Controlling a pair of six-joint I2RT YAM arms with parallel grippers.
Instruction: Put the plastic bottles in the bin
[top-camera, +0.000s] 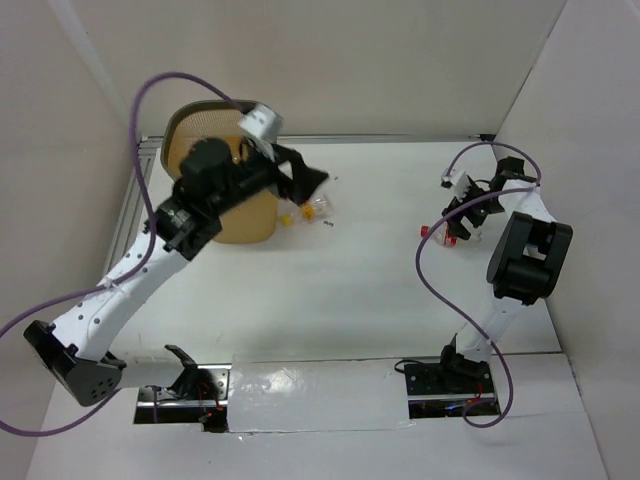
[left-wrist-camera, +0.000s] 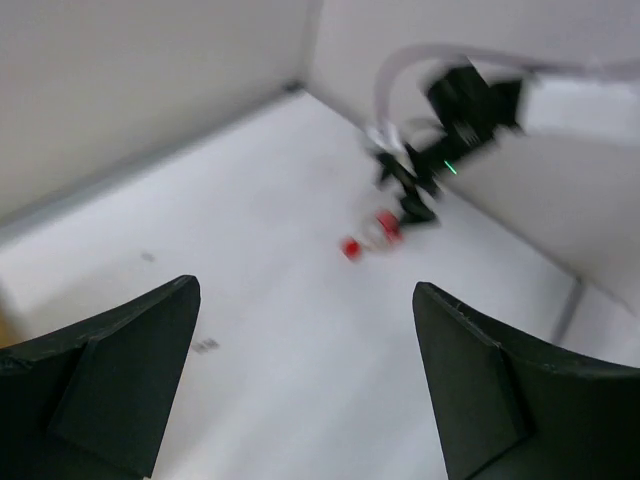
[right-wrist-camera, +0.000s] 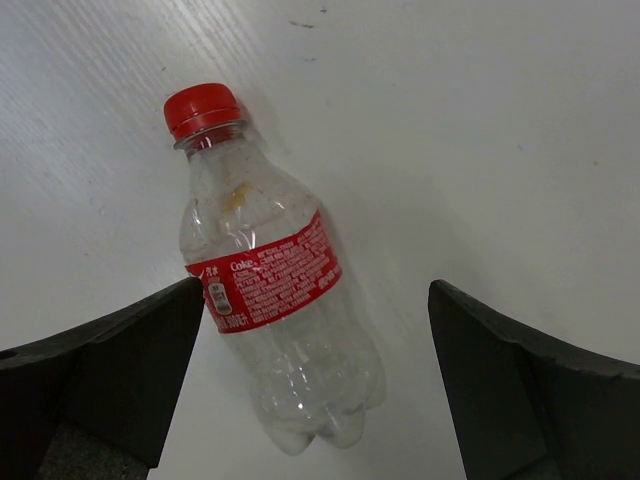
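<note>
1. Right gripper (right-wrist-camera: 316, 290): its fingers (right-wrist-camera: 100, 390) fill the bottom corners of the right wrist view. Its jaws are spread fully apart and grip nothing.
2. Bin (top-camera: 172, 130): it stands at the far left of the table (top-camera: 350, 300), well apart from the right gripper.
3. Left gripper (top-camera: 300, 176): it hangs just right of the bin. Its jaws are also spread wide and empty, and the table, with the red-capped bottle far off, shows between them in the left wrist view.
4. Red-capped bottle (right-wrist-camera: 280, 300): it lies flat on the table directly under the right gripper, between the fingers and closer to the one on the view's left.
   - Long axis: diagonal, with the cap to the upper left and the base toward the camera.
   - Contact with that finger cannot be confirmed.
   - Judgement: the right gripper is the nearer tool. It probably needs a straight descent and a slight wrist turn, so the jaws close across the labelled body.
5. Yellow-capped bottle (top-camera: 312, 209): crushed and clear, it lies just beside the bin's right wall, below the left gripper.
</note>
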